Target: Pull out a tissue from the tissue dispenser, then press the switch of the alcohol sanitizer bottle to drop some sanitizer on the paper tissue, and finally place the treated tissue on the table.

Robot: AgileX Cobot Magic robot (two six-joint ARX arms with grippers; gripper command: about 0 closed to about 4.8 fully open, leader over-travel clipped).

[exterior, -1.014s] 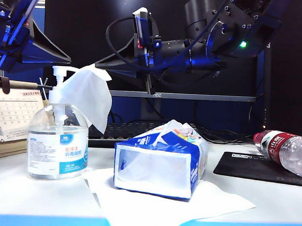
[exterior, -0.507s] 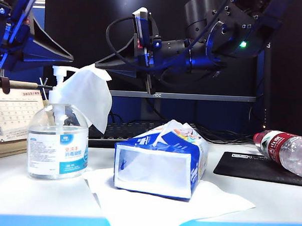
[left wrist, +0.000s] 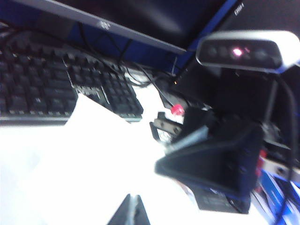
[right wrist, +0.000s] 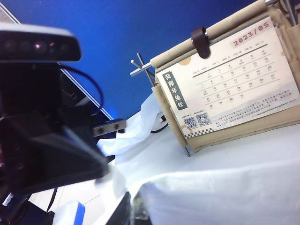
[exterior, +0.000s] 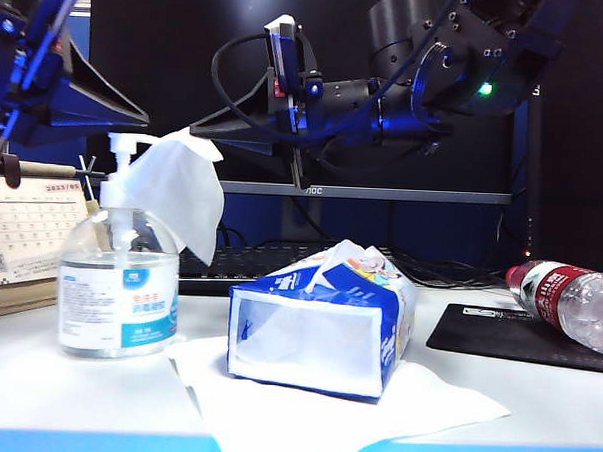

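Observation:
The alcohol sanitizer bottle (exterior: 118, 293) stands at the left of the table (exterior: 34, 385), its white switch (exterior: 125, 143) on top. Just above the switch is my left gripper (exterior: 144, 112) (left wrist: 133, 208), shut with nothing in it; whether it touches the switch cannot be told. From the right, my right gripper (exterior: 195, 133) (right wrist: 132, 206) reaches across, shut on the tissue (exterior: 173, 192) (right wrist: 197, 187), which hangs beside the pump and over the bottle's shoulder. The blue tissue dispenser (exterior: 322, 322) lies mid-table with a sheet poking out of its top.
A large white paper sheet (exterior: 373, 414) lies under the dispenser. A desk calendar (exterior: 21, 234) (right wrist: 229, 84) stands behind the bottle at the left. A keyboard (exterior: 240, 261) (left wrist: 61, 84) and monitor are behind. A water bottle (exterior: 569, 298) lies on a black mat (exterior: 487, 334) at the right.
The sanitizer bottle and its pump have shifted slightly to the right, and my left gripper has edged right above it. The right arm and the hanging tissue have stayed put.

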